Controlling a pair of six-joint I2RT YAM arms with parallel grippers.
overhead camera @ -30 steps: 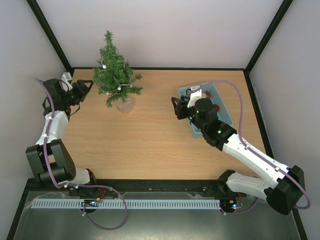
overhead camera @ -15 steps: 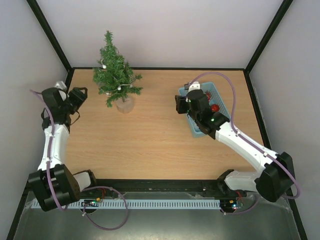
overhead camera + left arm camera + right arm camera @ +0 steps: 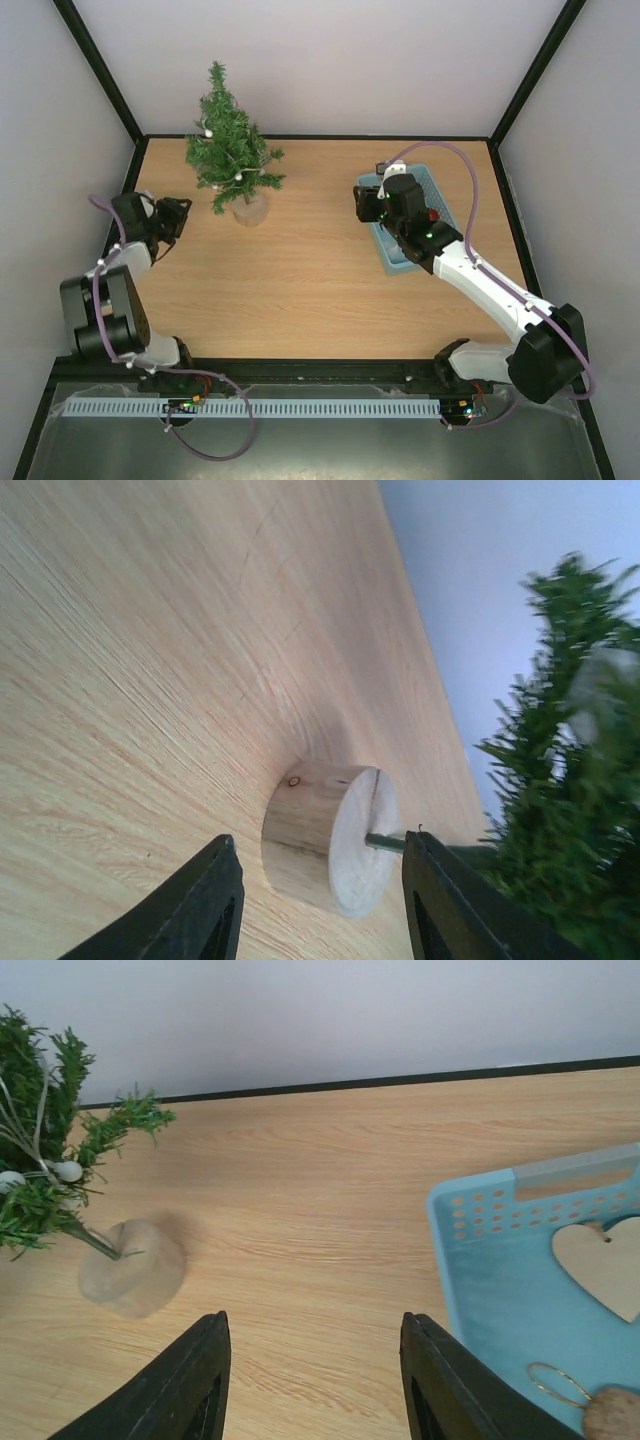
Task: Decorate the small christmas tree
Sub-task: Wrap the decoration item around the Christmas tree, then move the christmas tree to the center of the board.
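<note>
The small christmas tree (image 3: 230, 135) stands at the back left of the table on a round wooden base (image 3: 249, 209), with a white bead string among its branches. In the left wrist view the base (image 3: 325, 832) lies ahead, framed by my open fingers, and the blurred tree (image 3: 570, 780) is at right. My left gripper (image 3: 172, 222) sits left of the base, apart from it, open and holding nothing. My right gripper (image 3: 366, 205) hovers at the left edge of the blue basket (image 3: 400, 262), open over bare table (image 3: 315, 1400). The right wrist view shows the tree (image 3: 40, 1170) far left.
The blue basket (image 3: 490, 1260) holds a wooden heart (image 3: 600, 1265), a gold ring on a brown ornament (image 3: 555, 1380), and something red (image 3: 432, 214). White walls with black frame bars enclose the table on three sides.
My left arm drew back from the far left corner toward the near side and now points at the tree's base. My right wrist shifted slightly toward the back over the basket's left edge.
</note>
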